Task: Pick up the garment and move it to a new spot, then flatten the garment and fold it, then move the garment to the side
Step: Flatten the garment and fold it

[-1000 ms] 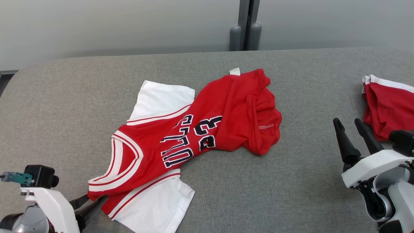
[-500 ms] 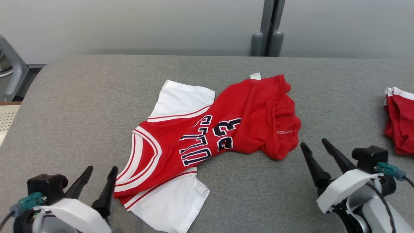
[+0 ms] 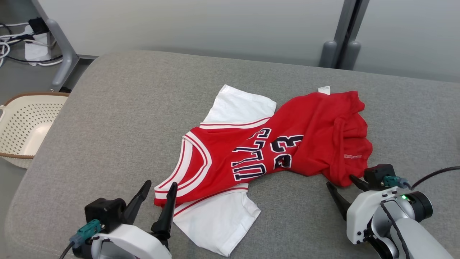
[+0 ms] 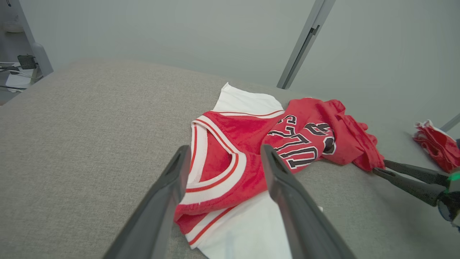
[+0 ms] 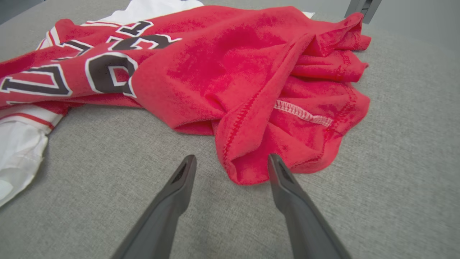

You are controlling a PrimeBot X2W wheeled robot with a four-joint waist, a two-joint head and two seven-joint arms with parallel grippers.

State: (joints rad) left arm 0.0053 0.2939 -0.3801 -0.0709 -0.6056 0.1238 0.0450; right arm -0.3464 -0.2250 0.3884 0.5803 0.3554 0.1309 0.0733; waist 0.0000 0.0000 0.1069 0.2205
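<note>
A red jersey with white sleeves and dark lettering (image 3: 280, 144) lies crumpled on the grey padded table (image 3: 125, 108). Its striped collar points toward my left gripper (image 3: 160, 184), which stands open just short of the collar's edge, holding nothing. In the left wrist view the gripper (image 4: 225, 149) frames the collar of the jersey (image 4: 305, 122). My right gripper (image 3: 340, 181) is open at the bunched red hem. In the right wrist view the gripper (image 5: 231, 158) straddles the lowest fold of the jersey (image 5: 222, 64), one finger touching the cloth. The right gripper (image 4: 377, 167) also appears in the left wrist view.
A perforated cream basket (image 3: 21, 126) sits beside the table's left end. Cables (image 3: 10, 39) and a metal leg lie behind it. A second red garment (image 4: 436, 144) rests further right on the table. Grey posts (image 3: 337, 54) stand against the back wall.
The head camera has swung left, shifting the whole picture right. My left gripper has come up with its fingers at the collar. My right gripper has closed in on the hem.
</note>
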